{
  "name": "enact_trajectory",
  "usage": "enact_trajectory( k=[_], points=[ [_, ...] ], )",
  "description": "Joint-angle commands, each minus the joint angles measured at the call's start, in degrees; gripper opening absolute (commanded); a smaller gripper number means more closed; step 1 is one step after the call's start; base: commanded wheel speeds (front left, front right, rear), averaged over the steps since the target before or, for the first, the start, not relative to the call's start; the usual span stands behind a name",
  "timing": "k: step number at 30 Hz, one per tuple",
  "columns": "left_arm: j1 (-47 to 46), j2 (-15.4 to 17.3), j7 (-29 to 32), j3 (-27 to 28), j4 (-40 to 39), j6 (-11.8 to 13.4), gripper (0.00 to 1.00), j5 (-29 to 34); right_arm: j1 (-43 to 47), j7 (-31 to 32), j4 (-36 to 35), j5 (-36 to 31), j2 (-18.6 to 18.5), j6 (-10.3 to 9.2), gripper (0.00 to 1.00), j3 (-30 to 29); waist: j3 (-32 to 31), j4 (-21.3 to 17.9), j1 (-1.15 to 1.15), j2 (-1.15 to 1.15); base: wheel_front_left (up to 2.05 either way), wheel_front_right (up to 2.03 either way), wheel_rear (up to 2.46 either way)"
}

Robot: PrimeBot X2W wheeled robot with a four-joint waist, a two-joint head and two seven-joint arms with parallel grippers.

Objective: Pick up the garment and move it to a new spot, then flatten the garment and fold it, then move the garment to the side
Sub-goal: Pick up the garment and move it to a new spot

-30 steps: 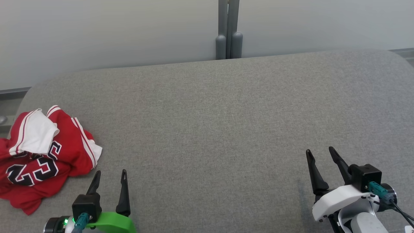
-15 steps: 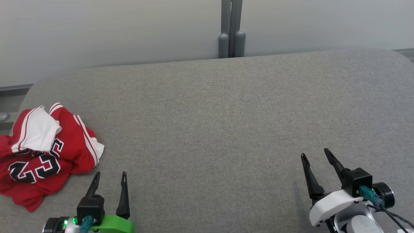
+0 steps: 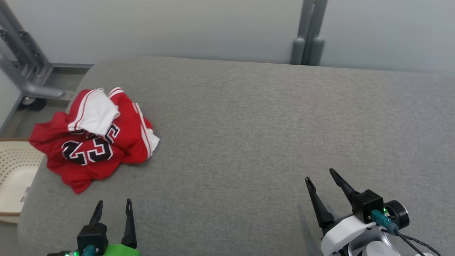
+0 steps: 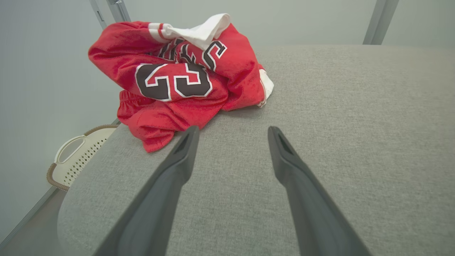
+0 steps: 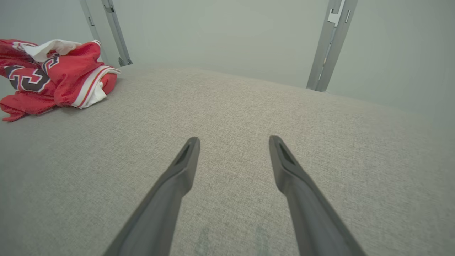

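The garment [image 3: 96,138] is a red jersey with white trim and black numbers, crumpled in a heap at the left end of the grey padded table [image 3: 249,124]. One red edge hangs over the table's left side. My left gripper [image 3: 113,204] stands open near the front edge, short of the heap and empty. In the left wrist view the garment [image 4: 177,78] lies just beyond the fingertips [image 4: 190,133]. My right gripper [image 3: 321,176] is open and empty at the front right, far from the garment [image 5: 53,76].
A cream perforated basket [image 3: 14,170] stands on the floor beside the table's left end, seen too in the left wrist view [image 4: 76,160]. A grey metal frame [image 3: 21,71] rises at the far left and a grey post [image 3: 307,35] behind the table.
The head camera has swung left, so the whole picture has shifted right and the basket and frame have come into view. Both grippers stay open; the garment lies as before.
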Motion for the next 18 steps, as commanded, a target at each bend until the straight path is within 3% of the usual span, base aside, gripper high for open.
enact_trajectory(
  k=[1, 6, 9, 13, 18],
  points=[
    [1.0, -0.2, 0.0, 0.5, 0.5, -0.3, 1.00, -0.4, -0.8, -0.3, 0.2, 0.4, -0.1, -0.01, 1.00, 0.9, 0.6, 8.7, 0.00, 0.00, 0.00, 0.00, 0.00],
    [2.2, -0.6, 0.0, 2.2, 1.4, -1.5, 1.00, -1.9, -1.2, -0.2, 1.1, 1.2, 0.1, -0.01, 1.00, 4.0, 0.8, 15.4, 0.00, 0.00, 0.00, 0.00, 0.00],
    [2.9, -0.9, 0.0, 3.6, 1.2, -2.7, 1.00, -3.2, -1.7, -0.2, 1.7, 1.8, 0.5, -0.01, 1.00, 5.6, 0.8, 17.4, 0.00, 0.00, 0.00, 0.00, 0.00],
    [3.5, -0.9, 0.0, 5.3, 2.0, -3.8, 1.00, -3.7, -2.1, -0.2, 2.2, 2.2, 0.4, -0.01, 1.00, 6.8, 1.0, 17.7, 0.00, 0.00, 0.00, 0.00, 0.00],
    [-1.1, -0.2, 0.0, 6.0, 2.0, -6.0, 1.00, -4.3, -2.5, -0.2, 2.4, 2.6, -0.7, -0.01, 1.00, 6.7, 2.6, 15.3, 0.00, 0.00, 0.00, 0.00, 0.00]
  ],
)
